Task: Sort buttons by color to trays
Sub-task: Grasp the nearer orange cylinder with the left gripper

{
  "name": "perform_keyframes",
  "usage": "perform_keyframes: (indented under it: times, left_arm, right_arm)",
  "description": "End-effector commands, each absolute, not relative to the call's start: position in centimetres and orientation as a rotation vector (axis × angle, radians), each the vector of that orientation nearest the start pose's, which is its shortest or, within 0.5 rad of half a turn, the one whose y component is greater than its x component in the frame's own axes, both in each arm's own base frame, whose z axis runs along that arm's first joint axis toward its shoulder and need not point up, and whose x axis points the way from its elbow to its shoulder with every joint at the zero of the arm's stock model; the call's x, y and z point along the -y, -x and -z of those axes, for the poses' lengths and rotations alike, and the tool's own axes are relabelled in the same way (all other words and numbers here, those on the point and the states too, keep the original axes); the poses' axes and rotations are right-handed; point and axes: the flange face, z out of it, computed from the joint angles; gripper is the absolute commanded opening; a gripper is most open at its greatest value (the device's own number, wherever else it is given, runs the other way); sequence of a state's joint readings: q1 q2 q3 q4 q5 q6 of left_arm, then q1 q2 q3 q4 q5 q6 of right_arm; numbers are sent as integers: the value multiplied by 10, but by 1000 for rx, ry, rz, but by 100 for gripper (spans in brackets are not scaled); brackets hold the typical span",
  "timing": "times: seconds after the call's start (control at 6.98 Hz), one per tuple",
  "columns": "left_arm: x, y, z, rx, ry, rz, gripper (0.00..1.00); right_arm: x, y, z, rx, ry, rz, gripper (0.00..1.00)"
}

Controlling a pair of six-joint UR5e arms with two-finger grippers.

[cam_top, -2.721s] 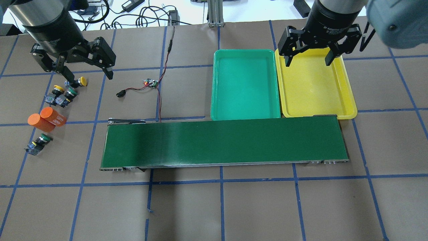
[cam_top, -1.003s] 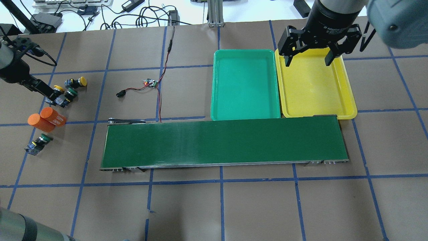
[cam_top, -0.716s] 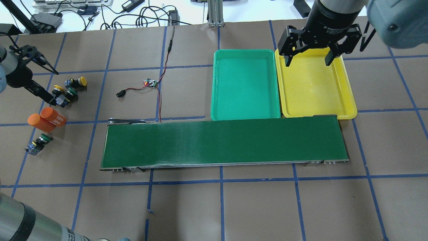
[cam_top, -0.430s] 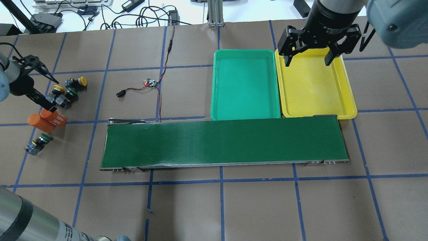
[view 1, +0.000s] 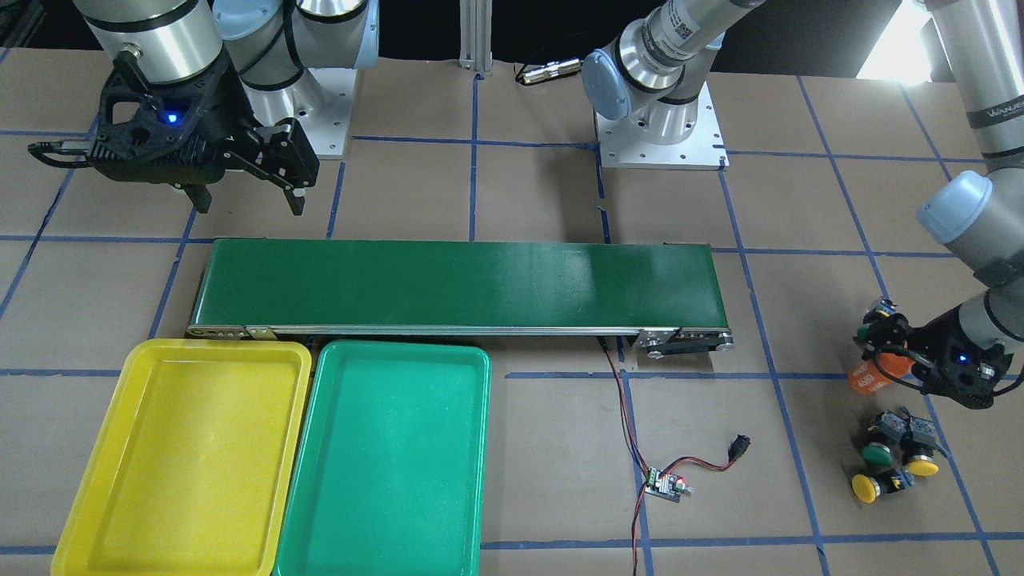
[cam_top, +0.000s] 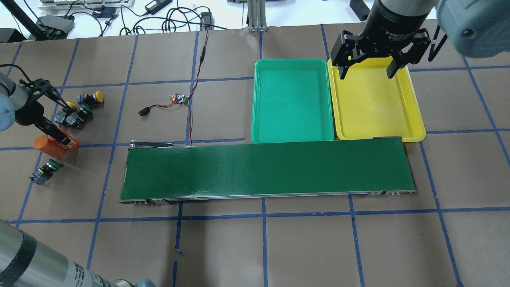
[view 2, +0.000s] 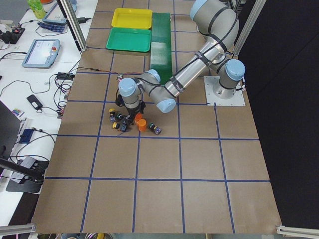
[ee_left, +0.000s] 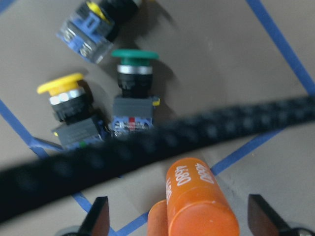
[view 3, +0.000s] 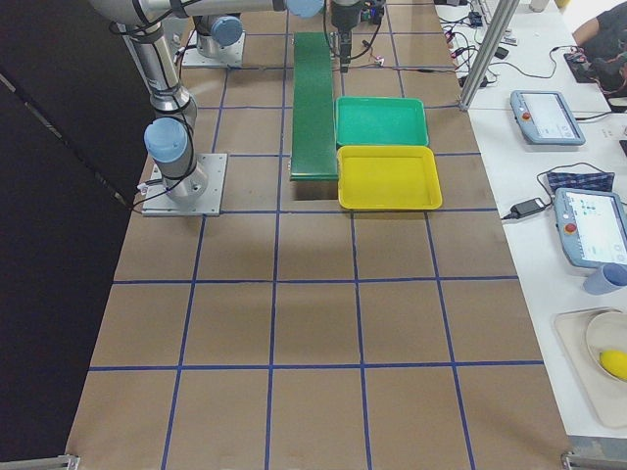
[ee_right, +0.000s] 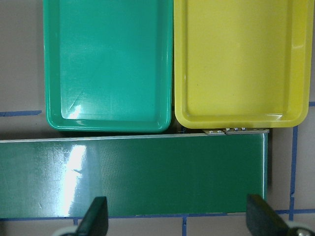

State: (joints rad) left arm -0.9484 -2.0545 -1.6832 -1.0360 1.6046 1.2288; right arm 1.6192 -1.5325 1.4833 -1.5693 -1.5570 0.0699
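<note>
blurred cable point(ee_left: 211, 129) partly hides buttons point(ee_left: 135, 93)

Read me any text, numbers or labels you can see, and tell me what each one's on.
"4680", then what looks like "DP04": on the lying orange plastic cylinder.
White print on the black collar of the right gripper: too blurred to read.
Nothing else is legible.

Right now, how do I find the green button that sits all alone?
Start at the long dark-green belt and go past its end on the robot's left, to the two orange cylinders. Just nearer the robot than them lies the green button, alone. The other three buttons huddle on the cylinders' far side.
</note>
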Motion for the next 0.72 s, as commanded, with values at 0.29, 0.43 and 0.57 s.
perform_keyframes:
  times: [0.29, 0.43, 0.57]
  left_arm:
    - [569, -248, -229, -3026, -895, -109, 7]
    - [563, -229, -250, -3090, -794, -155, 7]
    - [553, -193, -286, -3158, -625, -201, 7]
  right_arm:
    - [505, -159, -512, -3124, -35, 73, 100]
    - [505, -159, -512, -3124, -35, 73, 100]
    - [505, -159, -512, -3124, -33, 71, 100]
